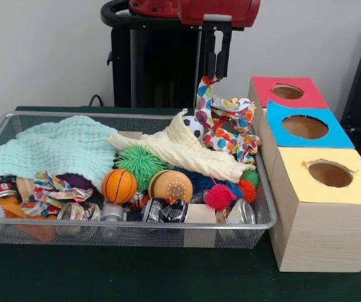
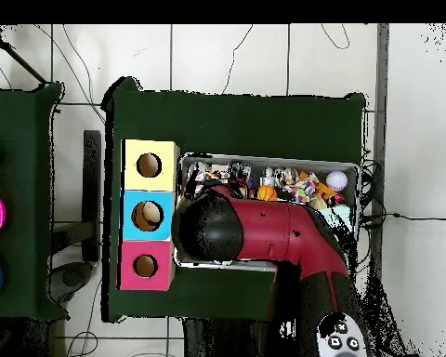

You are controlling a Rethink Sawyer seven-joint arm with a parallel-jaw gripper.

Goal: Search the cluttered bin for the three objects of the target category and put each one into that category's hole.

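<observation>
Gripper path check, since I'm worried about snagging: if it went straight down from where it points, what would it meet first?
The gripper is already shut on the polka-dot cloth; going straight down it would likely press that cloth onto the cream cloth in the bin, though depth is unclear.

Below the claw [image 1: 217, 65] hangs a white cloth with multicoloured dots [image 1: 225, 126]; beside it, red [image 1: 286, 92], blue [image 1: 306, 127] and yellow-topped boxes [image 1: 329, 173].

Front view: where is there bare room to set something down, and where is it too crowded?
Bare green table runs along the near side of the wire bin, up to the wooden box. Inside the bin everything is crowded: the mint cloth, the cream cloth, balls and cans cover its floor. The claw holds the patterned cloth over the bin's far corner by the boxes.
</observation>
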